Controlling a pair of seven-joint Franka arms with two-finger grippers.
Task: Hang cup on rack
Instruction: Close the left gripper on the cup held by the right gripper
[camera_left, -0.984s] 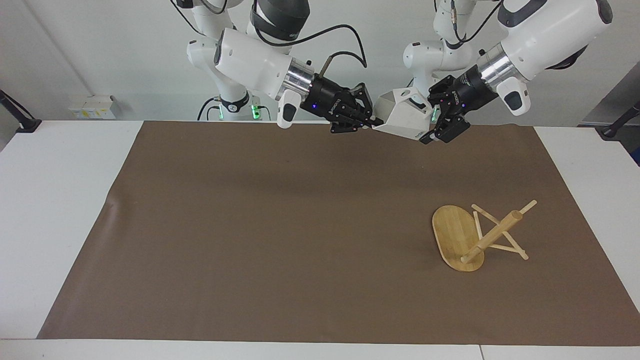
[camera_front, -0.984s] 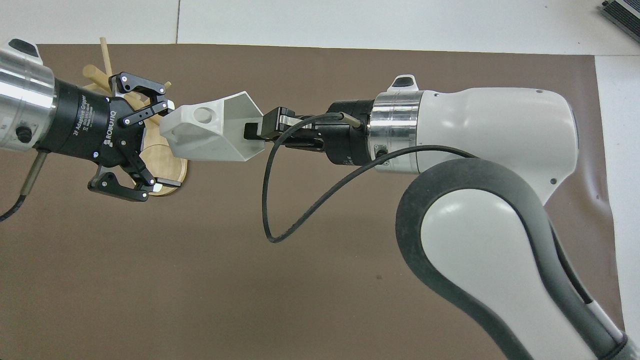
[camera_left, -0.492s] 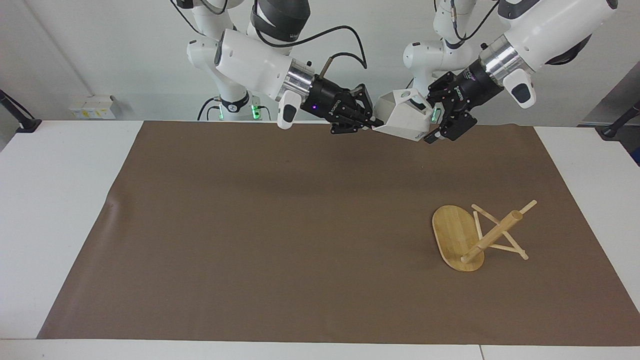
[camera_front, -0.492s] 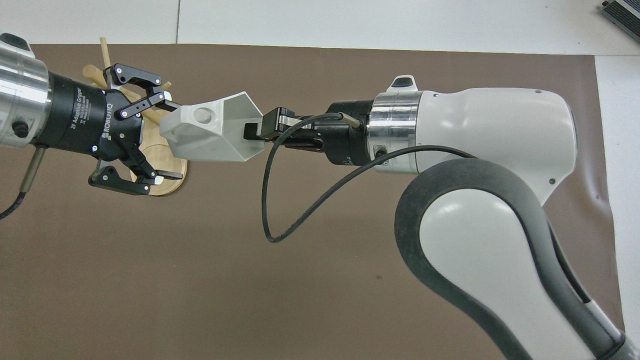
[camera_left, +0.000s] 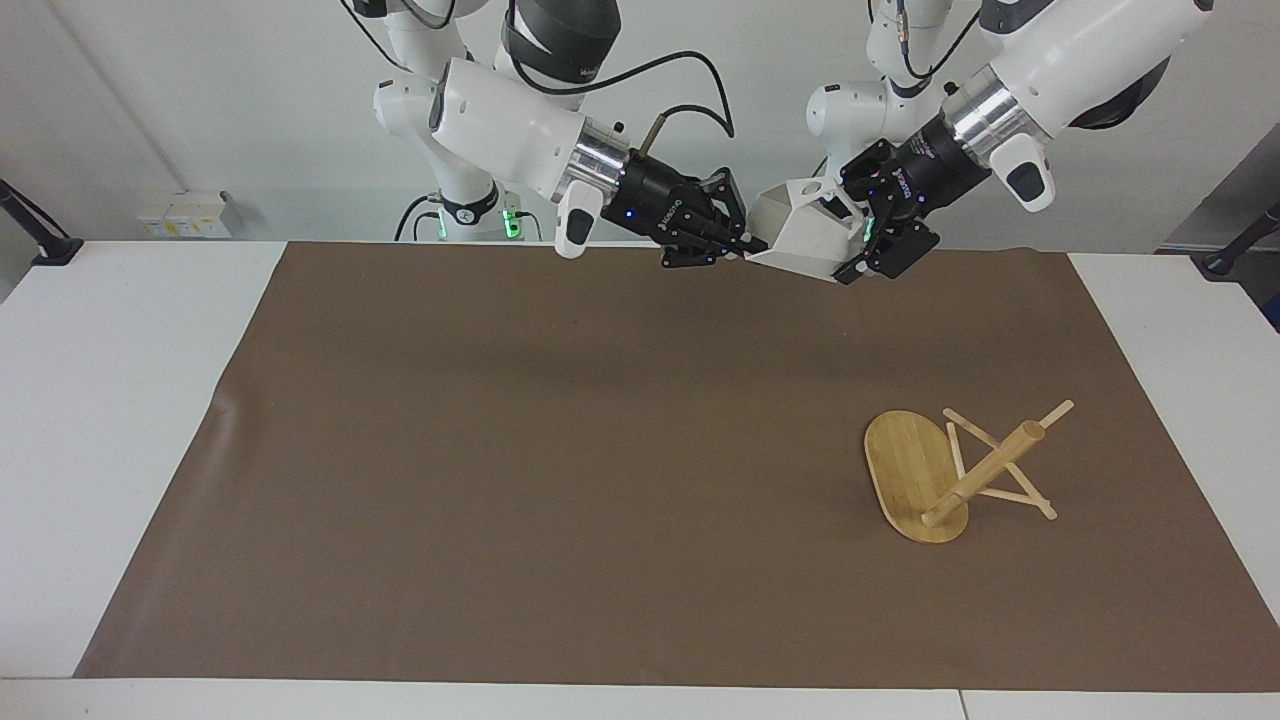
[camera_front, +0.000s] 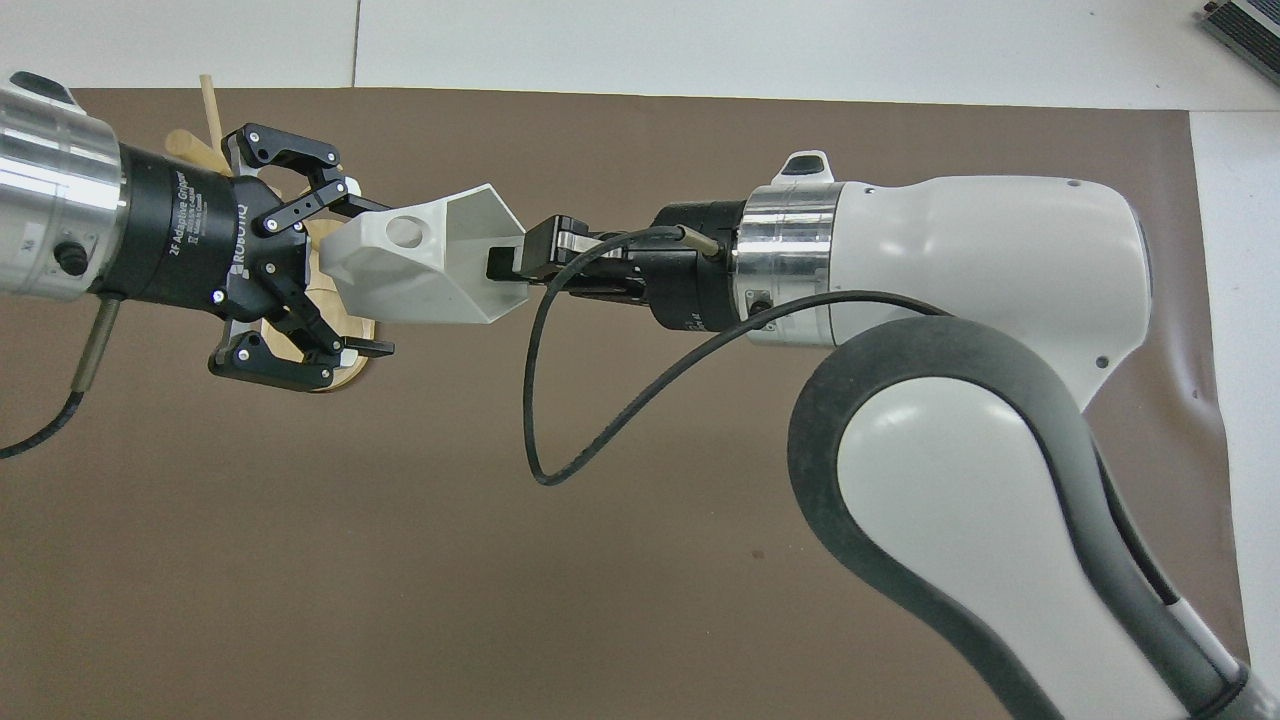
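Cup: held in the air, tipped on its side, high over the brown mat; the hexagonal mouth is turned toward the right arm, the blocky handle with its round hole toward the left arm.
Right gripper: jaws are closed on the rim wall of the cup, one finger seen inside the mouth in the overhead view.
Left gripper: raised beside the cup at its handle end; jaws are spread wide, with the base and handle end of the cup between them in the overhead view; whether the fingers touch the cup cannot be told.
Rack: standing upright on the mat, toward the left arm's end of the desk; the oval base lies flat, the thick post rises from it and the peg sticks jut from the post. It is well apart from the cup and farther from the robots.
Rack in the overhead view: mostly covered by the left gripper.
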